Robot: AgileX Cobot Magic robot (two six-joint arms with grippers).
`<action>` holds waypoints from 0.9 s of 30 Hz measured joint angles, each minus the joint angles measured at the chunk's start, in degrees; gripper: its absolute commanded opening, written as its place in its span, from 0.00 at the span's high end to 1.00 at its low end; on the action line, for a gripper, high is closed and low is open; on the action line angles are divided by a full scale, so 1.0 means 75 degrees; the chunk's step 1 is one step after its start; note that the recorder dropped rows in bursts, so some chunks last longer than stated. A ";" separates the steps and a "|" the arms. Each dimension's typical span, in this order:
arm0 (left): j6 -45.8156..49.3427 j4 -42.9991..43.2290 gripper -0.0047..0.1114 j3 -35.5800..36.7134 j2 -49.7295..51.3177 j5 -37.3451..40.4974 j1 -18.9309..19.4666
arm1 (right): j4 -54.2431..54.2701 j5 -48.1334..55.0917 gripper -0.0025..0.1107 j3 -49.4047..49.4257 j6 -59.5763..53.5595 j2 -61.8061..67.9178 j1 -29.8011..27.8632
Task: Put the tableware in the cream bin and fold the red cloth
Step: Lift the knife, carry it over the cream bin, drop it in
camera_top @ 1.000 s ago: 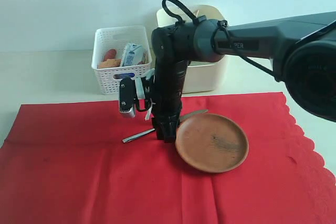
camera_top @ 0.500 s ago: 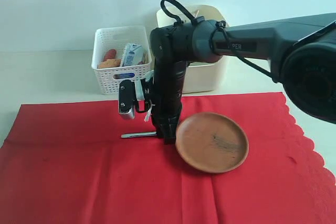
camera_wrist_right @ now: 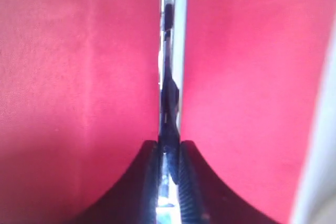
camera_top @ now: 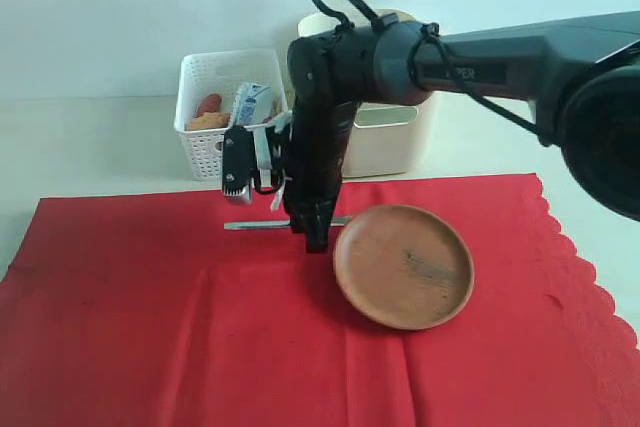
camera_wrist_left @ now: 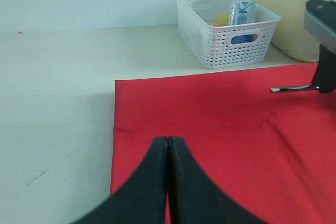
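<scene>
I count one knife [camera_top: 255, 224], one plate [camera_top: 405, 265]; my right gripper [camera_top: 314, 237] points down, clenched on the knife; left gripper [camera_wrist_left: 168, 148] pinched empty.

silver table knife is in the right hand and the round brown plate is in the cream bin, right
No: the exterior view shows the round brown plate on the red cloth, not in the cream bin. The right hand does hold the silver table knife.
</scene>
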 measured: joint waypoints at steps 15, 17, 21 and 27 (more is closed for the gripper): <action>0.0000 0.0000 0.96 0.0000 0.0000 0.0000 0.0000 | 0.1174 -0.0438 0.98 0.0000 0.0347 -0.1468 0.0000; 0.0000 0.0000 0.96 0.0000 0.0000 0.0000 0.0000 | 0.1242 -0.0613 0.98 0.0000 0.0347 -0.1654 0.0000; 0.0000 0.0000 0.96 0.0000 0.0000 0.0000 0.0000 | 0.1372 -0.1122 0.98 0.0000 0.0361 -0.2116 -0.0014; 0.0000 0.0000 0.96 0.0000 0.0000 0.0000 0.0000 | 0.3069 -0.1956 0.98 0.0000 0.0031 -0.2608 -0.0586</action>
